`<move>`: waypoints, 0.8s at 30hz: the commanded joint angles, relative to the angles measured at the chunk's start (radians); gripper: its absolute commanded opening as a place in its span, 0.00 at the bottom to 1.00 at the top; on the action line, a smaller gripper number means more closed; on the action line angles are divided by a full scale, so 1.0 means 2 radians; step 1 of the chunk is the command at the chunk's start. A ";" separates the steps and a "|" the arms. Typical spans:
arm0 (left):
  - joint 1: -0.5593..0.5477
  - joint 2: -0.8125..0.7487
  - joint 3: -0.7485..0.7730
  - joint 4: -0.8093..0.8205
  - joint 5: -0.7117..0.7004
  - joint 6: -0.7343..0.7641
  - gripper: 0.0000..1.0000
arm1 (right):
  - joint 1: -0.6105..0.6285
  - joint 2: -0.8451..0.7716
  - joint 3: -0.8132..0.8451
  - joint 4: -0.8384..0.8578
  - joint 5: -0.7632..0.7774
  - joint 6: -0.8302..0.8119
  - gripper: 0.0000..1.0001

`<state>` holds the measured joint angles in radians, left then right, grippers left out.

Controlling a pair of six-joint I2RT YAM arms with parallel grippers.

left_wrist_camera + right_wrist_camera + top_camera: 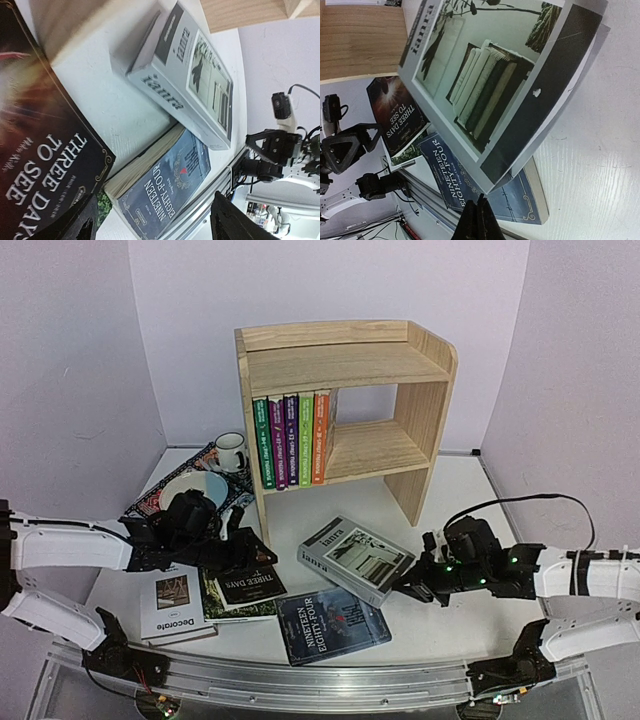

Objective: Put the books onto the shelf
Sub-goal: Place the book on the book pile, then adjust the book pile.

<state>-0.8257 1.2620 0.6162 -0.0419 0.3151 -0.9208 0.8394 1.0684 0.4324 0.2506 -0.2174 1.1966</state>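
Observation:
The pine shelf [345, 405] holds several upright books [292, 438] on its lower tier. Flat on the table lie the grey "ianra" book [355, 560] [192, 77] [485, 75], dark blue "Nineteen Eighty-Four" [332, 625] [167, 192] [445, 175], black "Three Days to See" [247, 585] [40, 155] on top of a green one, and white "Decorate" [175, 602]. My left gripper [250, 545] [155, 225] hangs open over the black book's far edge, holding nothing. My right gripper [405, 588] [479, 215] is shut and empty, its tip at the grey book's near right corner.
A mug [230, 450] and a white bowl [193, 488] sit on a patterned mat [150, 502] left of the shelf. An aluminium rail [300, 680] runs along the near table edge. Walls close in behind and on both sides.

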 commanded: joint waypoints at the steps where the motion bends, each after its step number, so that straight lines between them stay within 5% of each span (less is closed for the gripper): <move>1: -0.018 0.035 0.035 0.049 0.001 0.008 0.78 | 0.002 -0.021 0.001 -0.068 -0.002 -0.005 0.00; 4: -0.027 0.048 0.050 0.052 -0.008 0.020 0.79 | 0.002 -0.033 0.005 -0.099 0.009 -0.024 0.31; 12: -0.032 0.055 0.043 0.074 -0.033 0.004 0.80 | 0.002 -0.019 0.067 -0.140 0.102 -0.103 0.88; 17: -0.033 0.052 0.032 0.090 -0.046 -0.007 0.81 | 0.002 0.054 0.159 -0.189 0.141 -0.258 0.95; 24: -0.033 0.025 0.020 0.089 -0.067 -0.007 0.82 | 0.002 0.116 0.180 -0.057 0.175 -0.340 0.96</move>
<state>-0.8875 1.3671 0.6771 0.0895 0.2243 -0.9250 0.8394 1.2324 0.7672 0.0196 0.0388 0.6725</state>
